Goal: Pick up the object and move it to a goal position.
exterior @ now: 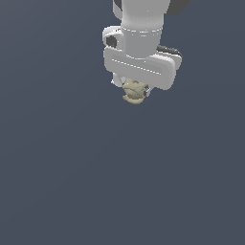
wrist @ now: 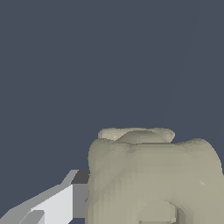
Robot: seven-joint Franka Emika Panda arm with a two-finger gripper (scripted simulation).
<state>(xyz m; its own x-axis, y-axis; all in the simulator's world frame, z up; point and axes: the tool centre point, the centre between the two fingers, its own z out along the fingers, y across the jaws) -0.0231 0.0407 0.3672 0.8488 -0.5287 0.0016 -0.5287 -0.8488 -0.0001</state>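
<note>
Object [exterior: 133, 92]: small beige-tan lump, matte, bumpy rounded folds, clamped between my white jaws, closed against it.

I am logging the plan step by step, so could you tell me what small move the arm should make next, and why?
Probably carry on toward the goal while keeping the grip closed. The lumpy beige object sits tucked under the white hand, in the pincer, and in the wrist view one finger presses its side. No goal marker shows, so the direction cannot be told.

open grey space all around gripper [exterior: 134, 92], unobstructed below
</note>
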